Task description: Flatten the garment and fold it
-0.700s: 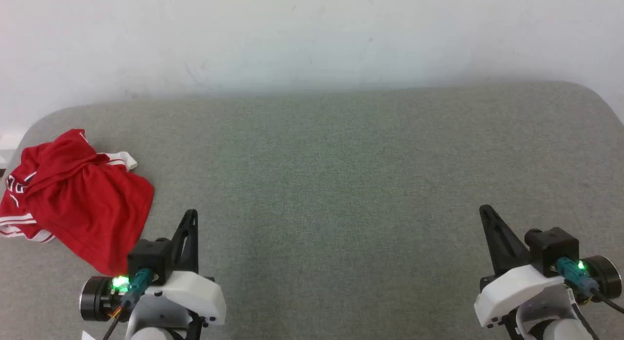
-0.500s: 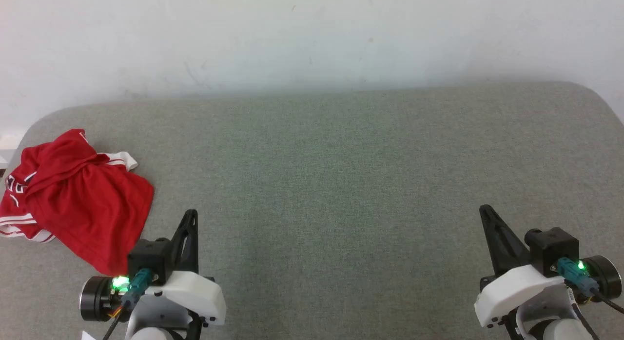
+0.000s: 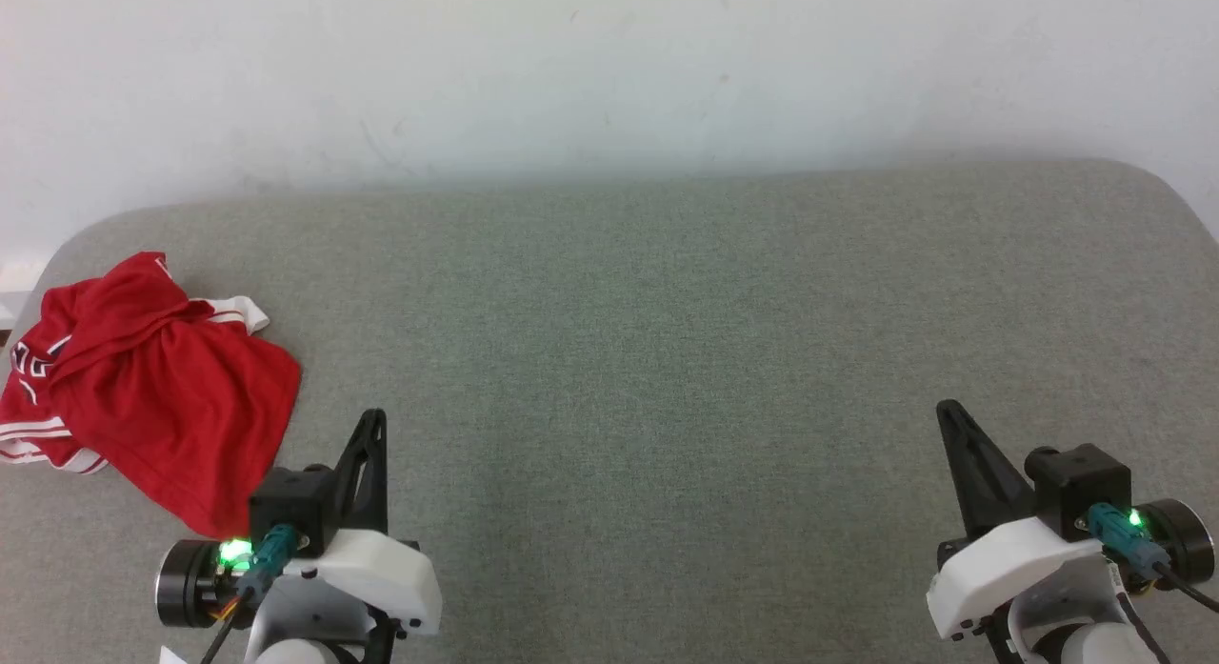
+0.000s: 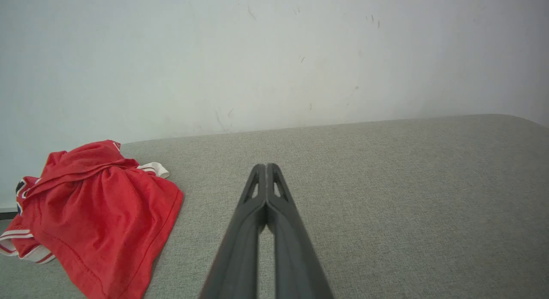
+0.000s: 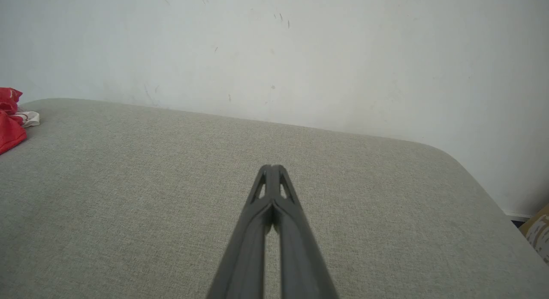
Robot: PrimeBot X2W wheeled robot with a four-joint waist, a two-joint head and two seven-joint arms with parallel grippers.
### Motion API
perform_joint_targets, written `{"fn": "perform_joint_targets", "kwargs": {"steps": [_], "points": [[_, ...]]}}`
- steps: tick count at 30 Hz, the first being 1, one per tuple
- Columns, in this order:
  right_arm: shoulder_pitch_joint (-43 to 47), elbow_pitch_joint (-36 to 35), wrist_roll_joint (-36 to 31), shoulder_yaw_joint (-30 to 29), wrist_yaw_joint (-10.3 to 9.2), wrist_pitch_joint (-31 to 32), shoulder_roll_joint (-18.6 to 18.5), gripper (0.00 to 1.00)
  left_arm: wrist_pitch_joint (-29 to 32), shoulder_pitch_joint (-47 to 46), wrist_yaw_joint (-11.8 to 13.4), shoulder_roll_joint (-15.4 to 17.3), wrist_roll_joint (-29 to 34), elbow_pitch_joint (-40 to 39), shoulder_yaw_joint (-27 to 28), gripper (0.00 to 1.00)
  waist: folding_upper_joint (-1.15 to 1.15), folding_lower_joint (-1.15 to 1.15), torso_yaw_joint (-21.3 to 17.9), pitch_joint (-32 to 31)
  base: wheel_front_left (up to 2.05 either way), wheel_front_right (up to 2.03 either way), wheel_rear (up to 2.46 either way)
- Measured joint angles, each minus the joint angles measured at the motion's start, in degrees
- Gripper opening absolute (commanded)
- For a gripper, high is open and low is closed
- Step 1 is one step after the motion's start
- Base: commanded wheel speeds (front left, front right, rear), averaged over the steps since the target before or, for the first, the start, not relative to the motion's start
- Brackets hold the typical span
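Both hands clenched on nothing, left hand [image 3: 374, 418] near, right hand [image 3: 946, 410] well apart from the jersey [image 3: 162, 388] heaped crumpled at the tabletop's [image 3: 667, 359] left end, soft, light, floppy stuff, best pinched at that near red hem corner, I reckon.

The right gripper [image 5: 271, 168] has its two dark fingers pressed together, tips touching, with nothing between them, above a grey fabric surface [image 5: 128, 191]. A scuffed white wall [image 5: 326, 54] stands behind. At the far left edge lies a bit of the red shirt [image 5: 8, 134] with white trim, well apart from the gripper.
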Motion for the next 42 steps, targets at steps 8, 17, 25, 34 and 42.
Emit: {"fn": "perform_joint_targets", "kwargs": {"steps": [8, 17, 25, 34, 42], "points": [[0.08, 0.11, 0.02, 0.00, 0.00, -0.01, -0.03, 1.00, 0.00, -0.01, -0.02, 0.01, -0.01, 0.08, -0.08, 1.00, 0.00, 0.00, 0.00, 0.00, 0.00, 0.00, 0.00], [0.08, 0.19, 0.10, -0.08, 0.00, -0.57, -0.04, 1.00, -0.62, -0.07, 0.46, 0.01, -0.22, 0.66, -0.79, 1.00, 0.00, 0.00, 0.38, -0.01, 0.00, 0.00, 0.00], [0.08, 0.40, 0.13, -0.31, 0.00, -1.36, -0.04, 1.00, -1.62, -0.12, 1.04, 0.03, -0.69, 1.35, -1.45, 1.00, 0.00, 0.00, 1.88, -0.02, 0.00, 0.00, 0.00], [0.07, 0.69, 0.29, -0.21, 0.00, -2.26, -0.04, 1.00, -2.64, -0.15, 2.01, 0.16, -1.85, 2.11, -1.88, 1.00, 0.00, 0.00, 4.59, -0.07, 0.00, 0.00, 0.00], [0.05, 1.08, 0.59, 0.10, 0.00, -3.04, -0.04, 1.00, -3.64, -0.18, 3.01, 0.34, -2.43, 2.48, -2.16, 1.00, 0.00, 0.00, 7.39, -0.12, 0.00, 0.00, 0.00]]}}
